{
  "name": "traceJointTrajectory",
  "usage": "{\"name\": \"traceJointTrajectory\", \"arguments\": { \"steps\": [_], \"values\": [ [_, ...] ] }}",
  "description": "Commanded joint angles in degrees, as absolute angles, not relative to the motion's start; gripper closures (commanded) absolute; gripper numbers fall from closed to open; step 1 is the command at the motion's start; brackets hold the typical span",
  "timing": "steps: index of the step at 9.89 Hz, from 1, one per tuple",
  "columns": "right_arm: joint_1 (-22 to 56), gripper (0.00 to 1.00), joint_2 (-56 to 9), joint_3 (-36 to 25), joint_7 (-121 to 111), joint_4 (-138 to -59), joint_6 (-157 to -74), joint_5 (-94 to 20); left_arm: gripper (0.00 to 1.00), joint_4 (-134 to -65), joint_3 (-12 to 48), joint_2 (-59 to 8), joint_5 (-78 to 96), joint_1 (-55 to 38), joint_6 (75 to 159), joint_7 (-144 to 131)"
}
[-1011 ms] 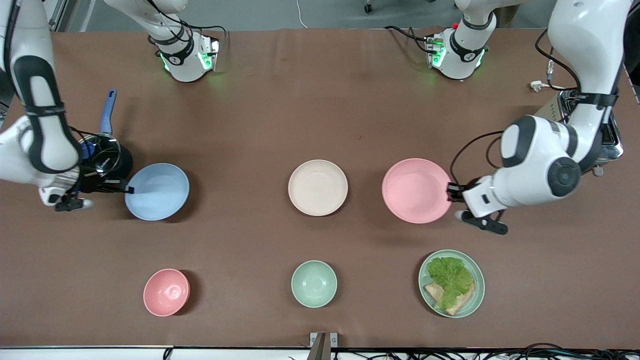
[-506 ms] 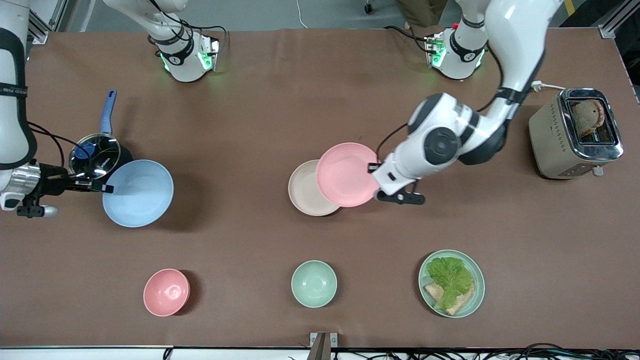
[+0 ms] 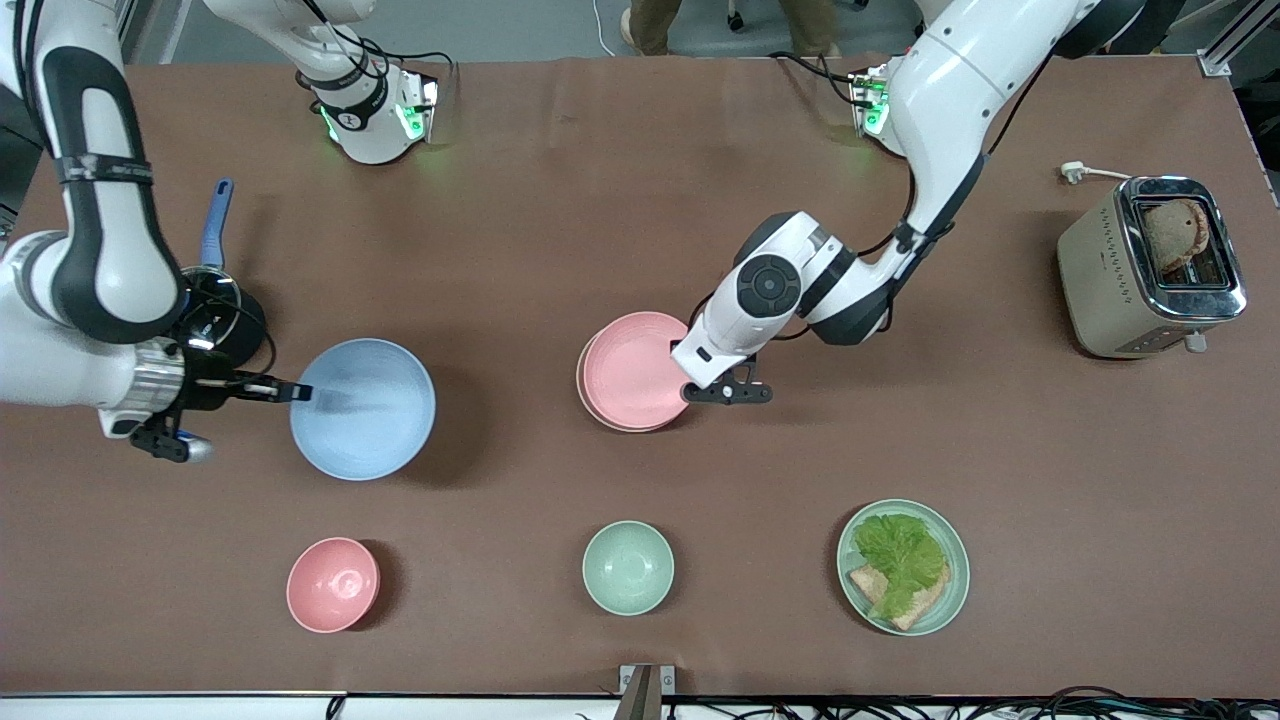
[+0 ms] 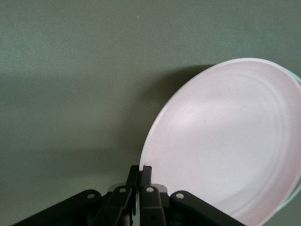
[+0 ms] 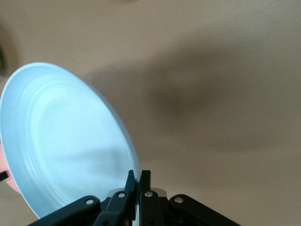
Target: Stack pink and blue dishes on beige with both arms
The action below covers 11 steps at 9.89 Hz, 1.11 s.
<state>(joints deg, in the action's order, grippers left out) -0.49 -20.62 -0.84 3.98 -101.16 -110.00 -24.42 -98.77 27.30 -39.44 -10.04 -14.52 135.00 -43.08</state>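
Note:
The pale pink plate (image 3: 630, 368) lies over the beige plate (image 3: 584, 398) and covers nearly all of it; only a thin cream edge shows. My left gripper (image 3: 688, 374) is shut on the pink plate's rim at the side toward the left arm's end. In the left wrist view the pink plate (image 4: 230, 141) is pinched between the left gripper's (image 4: 141, 170) fingers. The light blue plate (image 3: 364, 408) hangs above the table between the pot and the stack, held by its rim in my shut right gripper (image 3: 300, 392). The right wrist view shows the blue plate (image 5: 66, 141) tilted in the right gripper (image 5: 139, 176).
A lidded pot (image 3: 210, 312) with a blue handle sits beside the right arm. Nearer the camera stand a pink bowl (image 3: 333, 585), a pale green bowl (image 3: 628, 567) and a green plate (image 3: 950, 590) with lettuce and bread. A toaster (image 3: 1150, 268) is at the left arm's end.
The left gripper has carried the pink plate from the beige plate's edge to squarely over it and lower. The right gripper has moved the blue plate toward the middle of the table.

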Motion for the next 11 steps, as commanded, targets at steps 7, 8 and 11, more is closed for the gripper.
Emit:
{"name": "traceJointTrajectory", "arguments": {
  "steps": [7, 8, 11],
  "values": [
    [-0.6, 1.00, -17.6, 29.2, 36.9, -110.4, -128.1, -16.4, 0.00, -85.3, 27.3, -22.9, -11.7, -1.5, 111.2, -39.1],
    [0.3, 1.00, -17.8, 31.5, 38.4, -113.1, -134.5, -16.4, 0.00, -81.5, 27.4, -21.1, -11.8, 0.3, 104.4, -35.5],
    [2.5, 0.99, -21.6, 33.8, 40.7, -118.2, -147.1, -16.4, 0.00, -80.6, 27.5, -12.3, -10.7, 8.2, 96.5, -14.5]
  ]
}}
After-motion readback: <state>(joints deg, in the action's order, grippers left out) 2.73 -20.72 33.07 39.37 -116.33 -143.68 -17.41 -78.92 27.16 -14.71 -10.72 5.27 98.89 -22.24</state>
